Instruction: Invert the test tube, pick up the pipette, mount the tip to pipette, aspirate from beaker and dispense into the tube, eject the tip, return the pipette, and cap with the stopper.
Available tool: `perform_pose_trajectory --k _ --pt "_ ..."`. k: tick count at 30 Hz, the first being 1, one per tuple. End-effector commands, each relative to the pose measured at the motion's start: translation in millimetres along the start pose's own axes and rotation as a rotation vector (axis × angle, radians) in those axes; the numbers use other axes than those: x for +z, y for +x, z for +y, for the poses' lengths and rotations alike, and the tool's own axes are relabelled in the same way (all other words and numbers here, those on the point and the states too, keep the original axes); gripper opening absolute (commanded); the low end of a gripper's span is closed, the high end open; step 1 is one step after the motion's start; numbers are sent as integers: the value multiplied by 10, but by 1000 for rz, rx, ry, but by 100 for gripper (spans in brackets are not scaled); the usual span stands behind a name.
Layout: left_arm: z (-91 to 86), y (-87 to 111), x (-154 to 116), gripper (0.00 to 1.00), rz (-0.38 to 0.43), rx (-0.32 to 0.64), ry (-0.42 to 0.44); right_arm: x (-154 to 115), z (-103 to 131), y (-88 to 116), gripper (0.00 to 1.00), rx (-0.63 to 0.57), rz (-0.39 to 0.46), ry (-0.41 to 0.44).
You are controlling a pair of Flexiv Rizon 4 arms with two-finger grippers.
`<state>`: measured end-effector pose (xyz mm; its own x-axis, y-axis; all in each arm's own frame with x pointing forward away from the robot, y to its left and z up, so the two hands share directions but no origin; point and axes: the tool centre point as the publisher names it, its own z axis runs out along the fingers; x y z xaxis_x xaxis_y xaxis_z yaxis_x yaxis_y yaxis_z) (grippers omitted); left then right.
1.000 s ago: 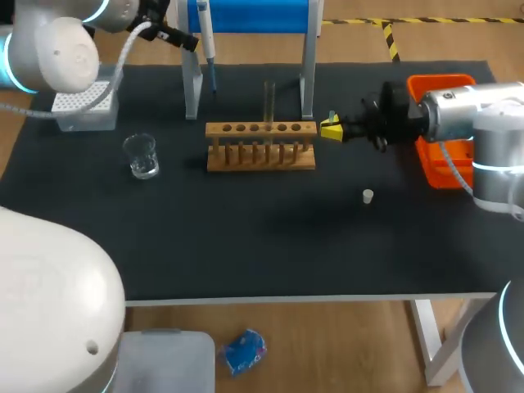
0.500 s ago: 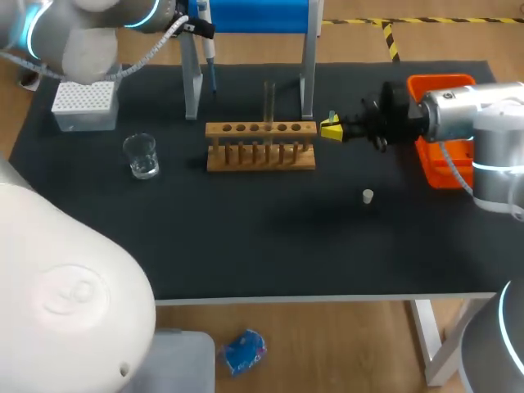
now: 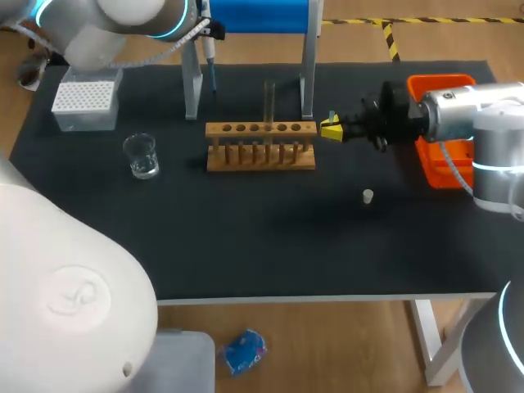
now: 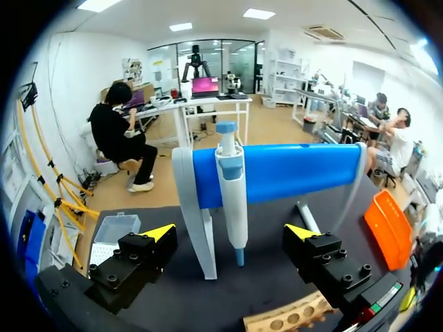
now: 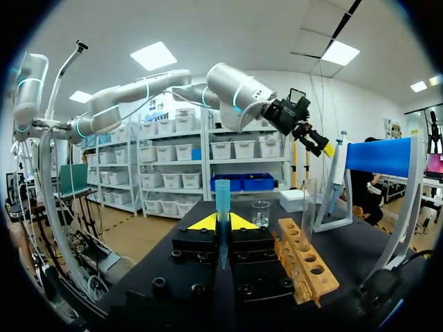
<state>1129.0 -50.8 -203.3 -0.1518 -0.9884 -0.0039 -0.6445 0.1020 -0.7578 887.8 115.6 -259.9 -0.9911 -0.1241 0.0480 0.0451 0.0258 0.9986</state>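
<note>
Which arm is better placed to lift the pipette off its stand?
Left. The left gripper is open, facing the pipette hanging on the blue stand. The right gripper is by the tube rack, shut on a pipette tip.

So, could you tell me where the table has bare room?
The front of the table, from the rack to the near edge, is bare except the stopper. It is crowded at the back around the pipette stand, and right of the rack, where the right gripper holds a blue tip.
</note>
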Motion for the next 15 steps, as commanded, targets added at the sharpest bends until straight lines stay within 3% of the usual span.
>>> perform_pose_trajectory --k 1,15 --pt "-47 24 118 100 -71 -11 7 -5 2 5 0 -1 -1 1" --pt "-173 144 77 100 -113 -87 43 -5 2 5 0 -1 -1 1"
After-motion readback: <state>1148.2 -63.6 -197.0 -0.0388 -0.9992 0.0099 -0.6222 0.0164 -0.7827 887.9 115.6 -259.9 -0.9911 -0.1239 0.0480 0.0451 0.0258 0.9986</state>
